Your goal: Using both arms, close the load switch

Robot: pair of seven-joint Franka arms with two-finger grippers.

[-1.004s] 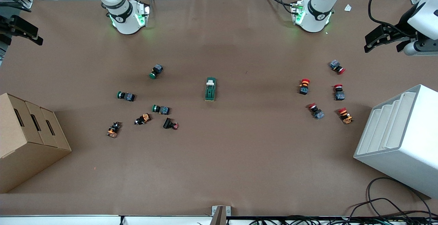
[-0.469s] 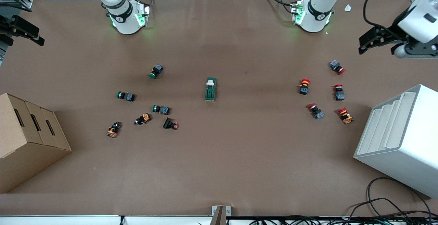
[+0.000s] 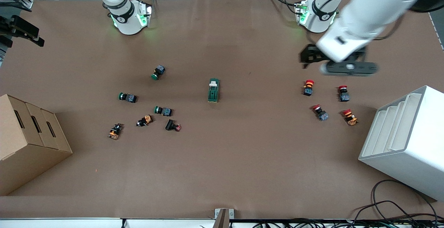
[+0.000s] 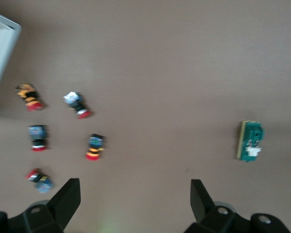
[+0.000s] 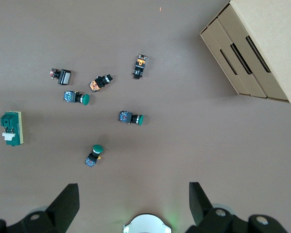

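The load switch (image 3: 213, 90) is a dark green block with a white lever piece at the end toward the robots' bases. It lies alone at the middle of the table and also shows in the left wrist view (image 4: 250, 141) and the right wrist view (image 5: 11, 127). My left gripper (image 3: 306, 57) is open and empty, up in the air over bare table beside the red push-buttons; its open fingers (image 4: 70, 194) frame bare table. My right gripper (image 3: 36, 36) is open and empty, up over the table's edge at the right arm's end, where that arm waits.
Several green and orange push-buttons (image 3: 127, 97) lie toward the right arm's end. Several red ones (image 3: 308, 87) lie toward the left arm's end. A cardboard box (image 3: 27, 137) and a white stepped rack (image 3: 406, 137) stand at the two ends.
The left arm has swung in from the table's end toward the middle, and its hand now covers one red push-button. The right arm and the load switch have not moved.
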